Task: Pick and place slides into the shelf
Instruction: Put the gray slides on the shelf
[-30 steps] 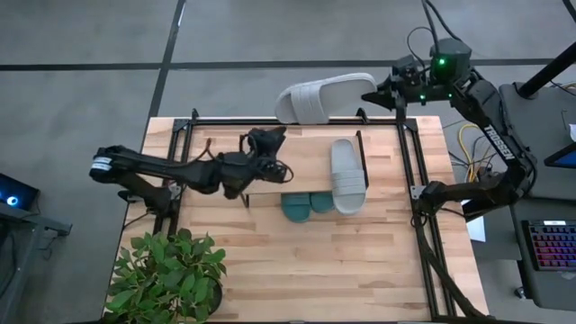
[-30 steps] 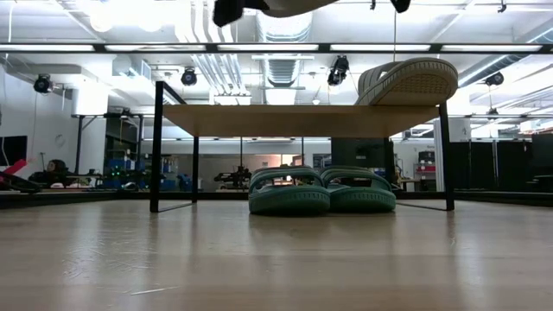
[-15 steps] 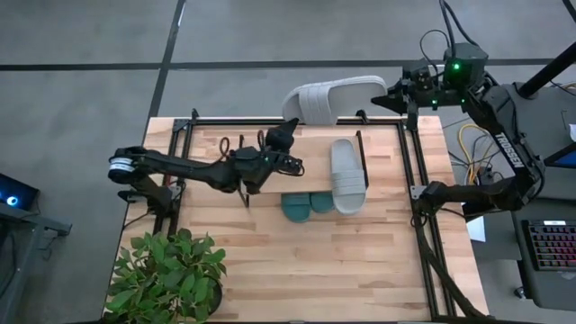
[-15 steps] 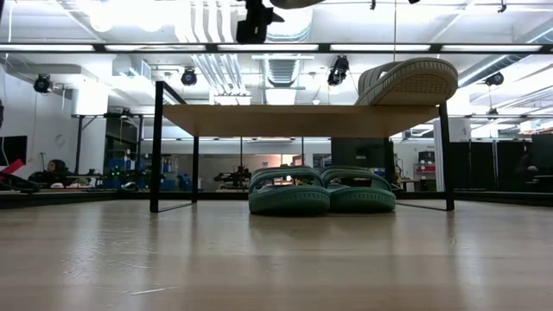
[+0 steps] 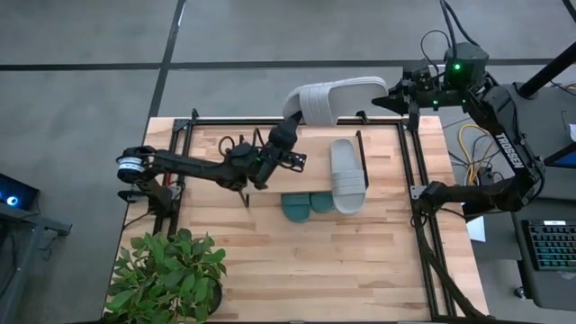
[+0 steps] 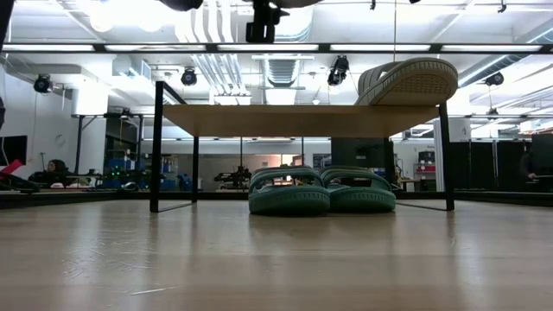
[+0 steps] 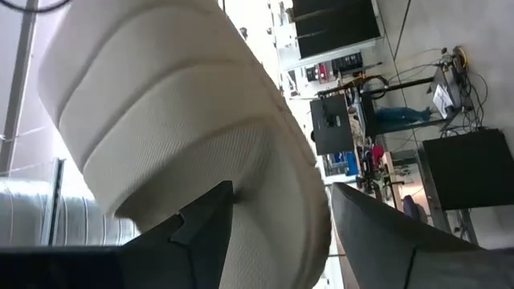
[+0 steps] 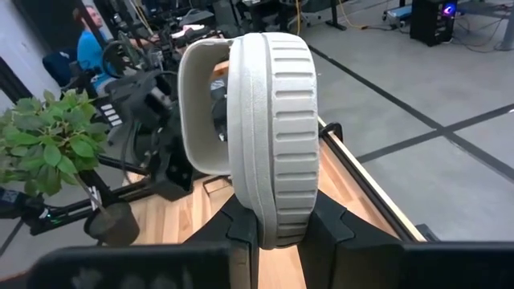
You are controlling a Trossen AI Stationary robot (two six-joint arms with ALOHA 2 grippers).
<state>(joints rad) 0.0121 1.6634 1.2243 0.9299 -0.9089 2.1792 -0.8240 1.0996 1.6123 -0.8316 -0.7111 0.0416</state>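
Reaching farther than a moment ago, the left claw (image 5: 290, 129) now sits at the toe end of the raised pale grey slide (image 5: 335, 99), its fingers spread wide on either side of the foam edge in the left wrist view, not yet closed. The right claw (image 5: 396, 97) pinches the heel end of that slide, holding it in the air above the back edge of the worktop (image 5: 360, 261).

This looks like a handover or a two-arm steadying. The left claw should probably close on the thick sole rim rather than the strap before the right one lets go.

The slide is soft, matte moulded foam with a ribbed sole rim and a wide arched strap. A second grey slide (image 5: 347, 176) lies on the shelf (image 5: 310, 148), a smooth light wooden board on thin black wire legs. The two teal slides (image 6: 321, 190) sit side by side underneath.
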